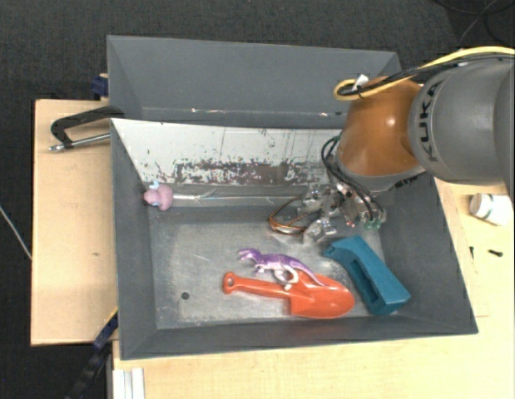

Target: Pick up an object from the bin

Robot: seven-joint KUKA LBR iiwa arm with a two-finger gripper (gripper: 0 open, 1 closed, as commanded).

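A: What is lying nearest the front of the bin point(141, 248)?

B: An orange scoop point(311, 299) is lying along the front wall, its handle pointing left. A teal angular block point(372, 277) is resting just to its right, slanting up toward the back. A purple toy dinosaur point(278, 264) is lying just behind the scoop, touching its bowl.

A: And where is the gripper point(336, 214) sitting?

B: It is hanging low over the floor behind those three, right of centre, near the back wall. A brown ring point(286, 220) is lying at its left side, and the two are overlapping. Whether the ring is being gripped, and whether the gripper is standing open or closed, cannot be told. The upper end of the teal block is reaching up just under the gripper, crowding it from the front.

A: What is standing beyond that?

B: The orange cover point(378, 135) and grey arm point(469, 123) are reaching in over the right rim. A small pink toy point(160, 196) is sitting well apart, at the far left corner against the back wall.
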